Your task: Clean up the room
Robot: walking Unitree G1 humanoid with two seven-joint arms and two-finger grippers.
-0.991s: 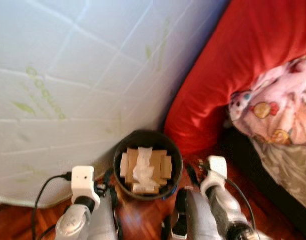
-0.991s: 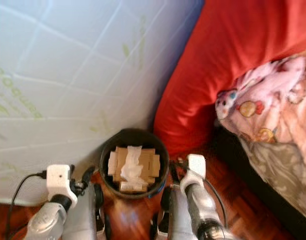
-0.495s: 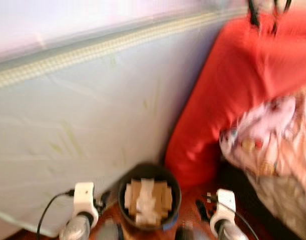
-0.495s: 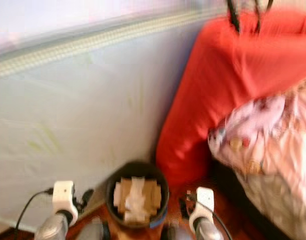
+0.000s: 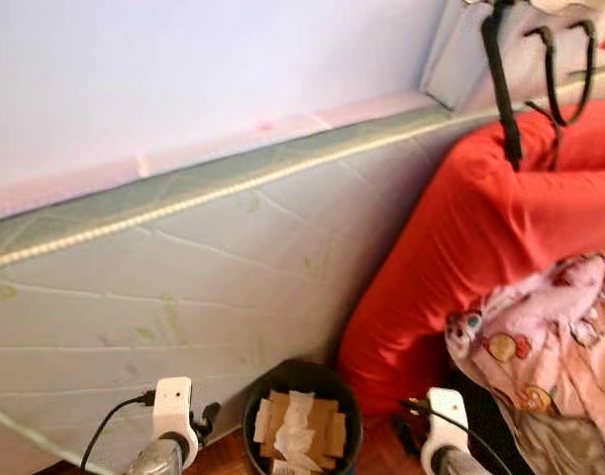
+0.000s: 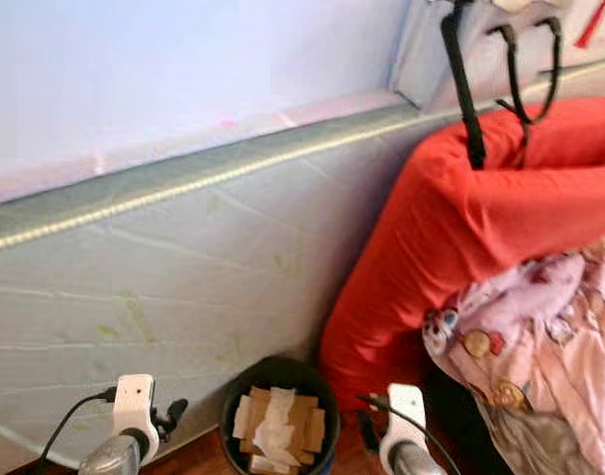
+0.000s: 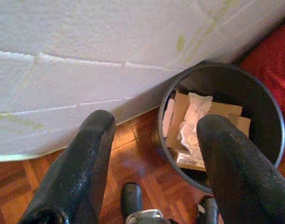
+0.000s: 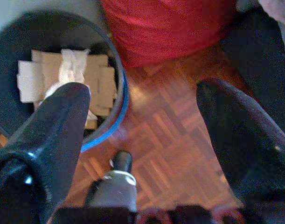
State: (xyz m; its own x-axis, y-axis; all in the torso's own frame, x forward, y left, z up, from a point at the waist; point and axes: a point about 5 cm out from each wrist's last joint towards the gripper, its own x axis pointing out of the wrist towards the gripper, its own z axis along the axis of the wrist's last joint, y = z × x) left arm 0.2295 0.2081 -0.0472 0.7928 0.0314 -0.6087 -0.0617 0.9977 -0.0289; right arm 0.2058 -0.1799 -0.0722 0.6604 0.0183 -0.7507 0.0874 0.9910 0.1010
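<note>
Black bin [image 5: 302, 416] on the parquet floor [image 8: 170, 126], against the mattress [image 5: 183, 277] edge beside the red cushion [image 5: 460, 257], holds cardboard [image 7: 212, 116] and tissue [image 7: 192, 116]. Left gripper [image 7: 151, 149] and right gripper [image 8: 142, 121] both spread, empty. Judgement: this disposal done; bedding [image 5: 550, 346] remains untidied.
</note>
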